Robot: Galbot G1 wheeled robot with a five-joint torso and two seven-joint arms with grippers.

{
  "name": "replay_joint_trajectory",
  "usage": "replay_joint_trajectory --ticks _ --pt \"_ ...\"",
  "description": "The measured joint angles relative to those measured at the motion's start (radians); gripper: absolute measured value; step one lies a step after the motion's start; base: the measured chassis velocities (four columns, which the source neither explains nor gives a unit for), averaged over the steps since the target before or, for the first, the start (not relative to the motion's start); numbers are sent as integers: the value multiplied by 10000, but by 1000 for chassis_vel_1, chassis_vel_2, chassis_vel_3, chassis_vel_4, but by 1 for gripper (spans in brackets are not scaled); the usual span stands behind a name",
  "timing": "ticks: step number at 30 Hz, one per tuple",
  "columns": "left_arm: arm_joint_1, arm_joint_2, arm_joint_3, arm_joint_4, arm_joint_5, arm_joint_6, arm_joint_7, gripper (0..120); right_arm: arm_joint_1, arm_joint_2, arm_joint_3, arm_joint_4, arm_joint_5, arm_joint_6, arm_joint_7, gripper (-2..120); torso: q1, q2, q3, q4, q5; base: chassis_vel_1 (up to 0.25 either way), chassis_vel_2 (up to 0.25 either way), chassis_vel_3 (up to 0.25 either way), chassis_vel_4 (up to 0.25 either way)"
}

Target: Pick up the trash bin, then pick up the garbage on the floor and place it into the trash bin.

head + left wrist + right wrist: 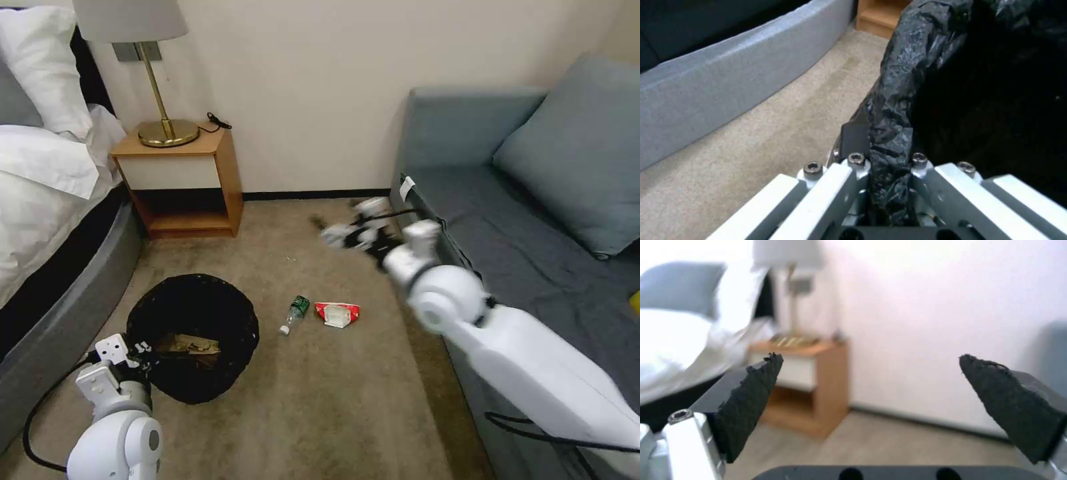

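The trash bin (200, 380), lined with a black bag (925, 66), is held above the carpet at the lower left. My left gripper (141, 352) (884, 146) is shut on its near rim, with the bag pinched between the fingers. Gold-brown and tan garbage (189, 344) lies inside the bin. On the floor to the bin's right lie a small clear bottle (294, 314) with a green label and a red-and-white packet (337, 313). Beyond them, by the sofa corner, my right gripper (330, 225) (870, 358) hangs above the carpet, open, with nothing between its fingers.
A bed (47, 200) with a grey frame runs along the left, close to the bin. A wooden nightstand (190, 183) with a brass lamp (167, 130) stands against the back wall. A grey sofa (533, 220) borders the right side.
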Motion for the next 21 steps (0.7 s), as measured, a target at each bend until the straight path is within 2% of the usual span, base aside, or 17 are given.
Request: replay_joint_trajectory --ticks 1,2,6,7,10,11,13,15,16,21 --pt "-3 0 14 10 -9 0 6 2 -928 26 795 410 -574 462 16 100 0 0 0 0 -2 0 0 0 0" --pt "-3 0 14 10 -9 0 6 2 -928 26 795 410 -574 462 16 100 0 0 0 0 -2 0 0 0 0" --pt "-31 0 60 80 -8 -20 23 2 -2943 436 2387 1431 -1943 1064 -22 100 0 0 0 3 -4 0 0 0 0" --pt "-31 0 60 80 -8 -20 23 2 -2943 436 2387 1431 -1943 1064 -22 100 0 0 0 3 -4 0 0 0 0" --pt "-29 0 139 138 -4 -66 38 2 -4529 980 3177 2143 -2798 1406 -93 100 -1 1 -1 2 -5 0 0 0 0" --pt "-29 0 139 138 -4 -66 38 2 -4529 980 3177 2143 -2798 1406 -93 100 -1 1 -1 2 -5 0 0 0 0" --pt "-25 0 203 137 -9 -69 46 2 -5225 1337 3318 2316 -3252 1695 -149 100 -1 0 -1 -1 -2 0 0 0 0" --pt "27 0 282 133 -8 -137 58 2 -6058 2030 3360 2378 -4078 2229 -305 100 -1 0 -1 0 -4 0 0 0 0" --pt "27 0 282 133 -8 -137 58 2 -6058 2030 3360 2378 -4078 2229 -305 100 -1 0 -1 0 -4 0 0 0 0" --pt "105 15 341 44 -10 -183 71 2 -7036 3539 3206 2303 -5528 2993 -634 100 -1 0 -1 3 -6 0 0 0 0"
